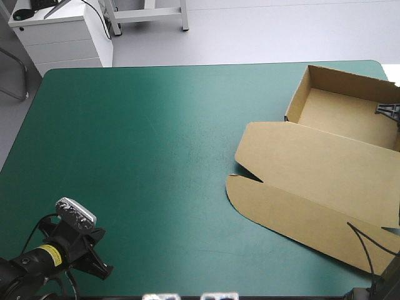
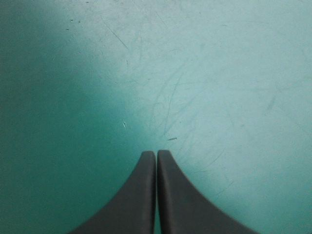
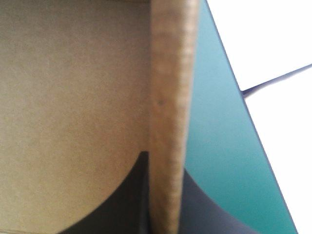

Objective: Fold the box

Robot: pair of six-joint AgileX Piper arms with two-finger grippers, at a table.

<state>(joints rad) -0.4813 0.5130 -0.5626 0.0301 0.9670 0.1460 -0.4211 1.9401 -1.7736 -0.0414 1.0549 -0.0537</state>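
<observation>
Left gripper (image 2: 156, 155): closed, empty. Its two black fingers meet in one pointed arch with only a hairline seam between them. It sits low over the near left part of the table. Under and ahead of it there is only the teal-green cover (image 1: 156, 144), which is lightly scratched.

Box (image 1: 325, 169): on the table's right half, well apart from the left gripper, ahead of it and off to its right. It is an open tray with the lid laid flat.

Lid (image 1: 294, 215): spread on the cover on the near side of the tray. It has two panels joined at a crease. The nearer panel has a rounded corner, and there is a small notch where the crease meets the lid's left edge.

Tray (image 1: 344, 112): at the far right corner of the table, walls raised, inside bare.

Right gripper (image 3: 165, 163): clamped on the tray's wall (image 3: 168, 73) at the right side. The board's edge stands between the fingers and runs straight ahead of them. One finger lies against the brown inner face. The other is outside the wall, over the teal-green cover. In the high view only a small black part of this gripper shows at the tray's right end.
</observation>
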